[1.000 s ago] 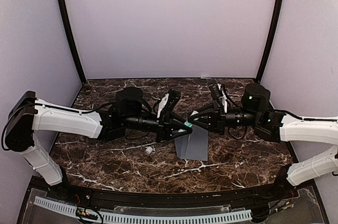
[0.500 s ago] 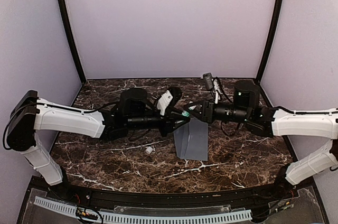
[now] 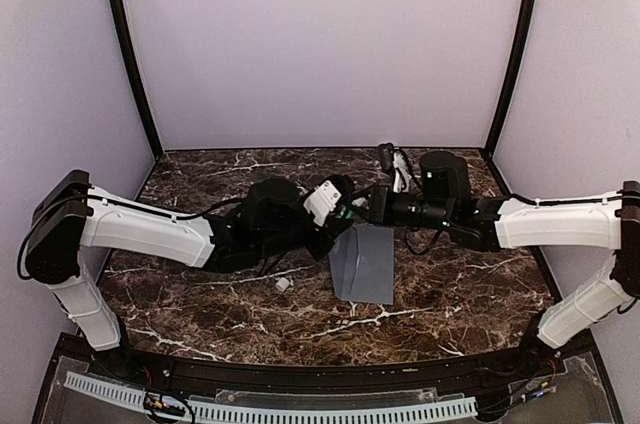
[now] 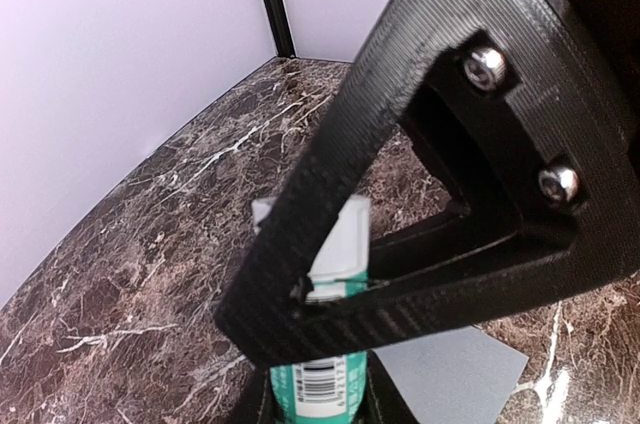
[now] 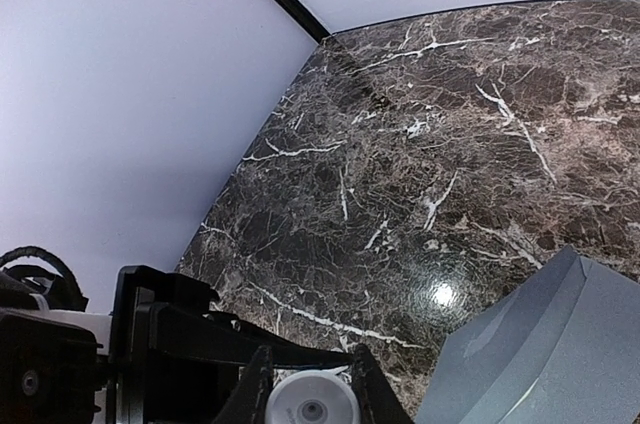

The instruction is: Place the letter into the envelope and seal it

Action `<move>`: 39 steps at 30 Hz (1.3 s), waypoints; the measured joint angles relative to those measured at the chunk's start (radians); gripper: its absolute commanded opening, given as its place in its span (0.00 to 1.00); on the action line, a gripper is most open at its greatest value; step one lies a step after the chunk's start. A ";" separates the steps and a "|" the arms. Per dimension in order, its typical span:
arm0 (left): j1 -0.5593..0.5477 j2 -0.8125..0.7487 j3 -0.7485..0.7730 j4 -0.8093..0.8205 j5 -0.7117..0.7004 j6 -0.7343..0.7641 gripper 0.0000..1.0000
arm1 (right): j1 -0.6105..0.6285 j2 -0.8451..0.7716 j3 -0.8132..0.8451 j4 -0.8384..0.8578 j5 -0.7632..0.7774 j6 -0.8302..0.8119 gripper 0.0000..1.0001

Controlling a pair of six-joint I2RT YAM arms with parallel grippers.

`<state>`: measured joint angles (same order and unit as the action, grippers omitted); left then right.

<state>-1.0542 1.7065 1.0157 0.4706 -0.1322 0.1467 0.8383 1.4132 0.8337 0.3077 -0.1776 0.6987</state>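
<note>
Envelope (image 3: 365,266): one, grey, flat on worktop (image 3: 200,294), at 6 o'clock of the claws.
Glue stick (image 4: 340,249): one.
Left claw (image 4: 316,406): pinching the glue stick.
Right claw (image 5: 308,399): pinching its white end.
White bit (image 3: 283,284): one, at 9 o'clock of envelope.

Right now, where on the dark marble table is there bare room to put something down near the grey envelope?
Free: the marble table right of the slate-grey paper envelope, and the far strip along the back wall. Left of it lies a small white piece. Crowded: above its far edge, where left gripper and right gripper both grip the green-and-white glue stick.
</note>
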 measured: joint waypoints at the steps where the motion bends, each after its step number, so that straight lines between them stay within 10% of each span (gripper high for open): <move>1: 0.000 0.000 0.000 0.000 0.002 0.001 0.00 | 0.000 -0.002 0.000 -0.003 0.000 -0.001 0.33; 8: -0.023 -0.008 0.000 -0.005 0.122 0.010 0.00 | 0.002 -0.045 0.001 -0.042 -0.040 -0.050 0.56; 23: 0.016 -0.095 0.030 -0.115 0.514 -0.008 0.00 | -0.001 -0.296 0.002 -0.319 -0.217 -0.177 0.58; 39: 0.018 -0.090 0.082 -0.283 0.480 0.163 0.00 | -0.001 -0.260 0.003 -0.475 -0.272 -0.177 0.50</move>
<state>-1.0359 1.6169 1.0977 0.1871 0.3473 0.3092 0.8371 1.1530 0.8368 -0.1669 -0.4492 0.5220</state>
